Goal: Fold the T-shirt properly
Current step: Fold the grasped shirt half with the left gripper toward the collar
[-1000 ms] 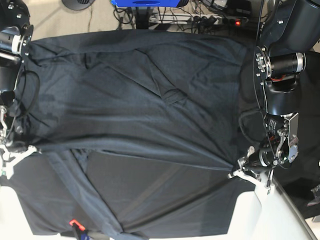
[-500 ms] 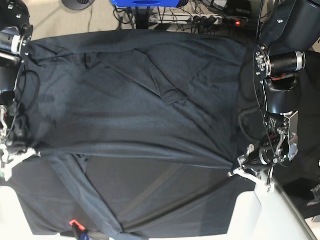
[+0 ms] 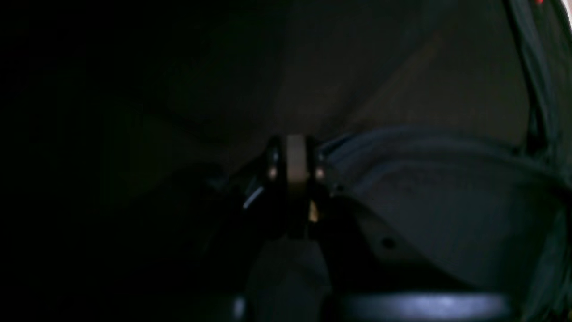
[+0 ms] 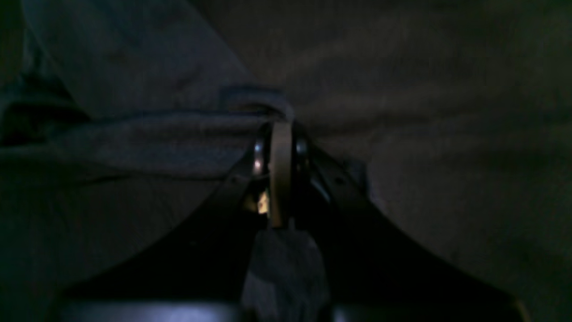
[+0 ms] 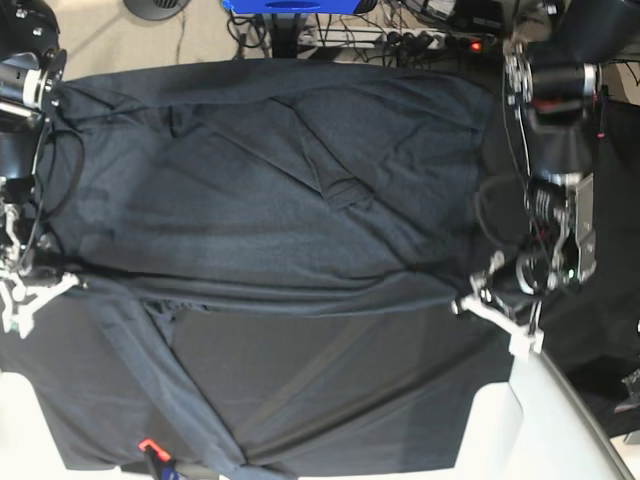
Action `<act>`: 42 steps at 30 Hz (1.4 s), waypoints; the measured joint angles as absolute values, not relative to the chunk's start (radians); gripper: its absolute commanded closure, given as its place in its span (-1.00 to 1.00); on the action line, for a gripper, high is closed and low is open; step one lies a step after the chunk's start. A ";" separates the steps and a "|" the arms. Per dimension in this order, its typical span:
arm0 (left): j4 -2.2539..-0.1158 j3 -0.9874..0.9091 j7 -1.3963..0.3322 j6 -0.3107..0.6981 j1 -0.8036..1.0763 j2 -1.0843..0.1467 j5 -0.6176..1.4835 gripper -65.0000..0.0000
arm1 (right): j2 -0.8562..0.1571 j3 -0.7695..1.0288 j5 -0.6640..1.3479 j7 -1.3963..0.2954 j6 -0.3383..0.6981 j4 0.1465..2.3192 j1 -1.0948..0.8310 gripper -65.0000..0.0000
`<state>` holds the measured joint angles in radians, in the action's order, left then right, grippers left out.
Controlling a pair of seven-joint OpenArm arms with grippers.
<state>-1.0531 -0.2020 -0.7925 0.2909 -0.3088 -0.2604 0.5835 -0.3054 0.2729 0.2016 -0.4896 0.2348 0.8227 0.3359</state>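
With both sets of fingers clamped on the lifted edge, mid-fold across the desk.

Left gripper (image 5: 468, 303) pinched shut on the T-shirt (image 5: 270, 190) at four o'clock of the spread cloth; right gripper (image 5: 62, 283) likewise clenched on it at eight o'clock, the fold line stretched taut between. Grey knit bunched against each pad in both wrist views. Bulk of the shirt spread flat toward twelve o'clock; black table cloth (image 5: 350, 390) bared at six. Next, probably: carry both corners evenly toward twelve, keep tension equal, lay down without wrinkles. No brand, label or readable writing anywhere.
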 measured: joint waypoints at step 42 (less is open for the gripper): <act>-1.620 -0.298 -0.925 0.295 0.215 -0.283 0.596 1.00 | -0.329 0.279 0.209 -0.703 0.236 1.111 0.143 1.00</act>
<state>-1.6196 -0.2981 -0.9249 0.2947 0.2153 -0.2832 0.5961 -0.3286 0.2787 0.2089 -0.7033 0.2356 1.1110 0.1429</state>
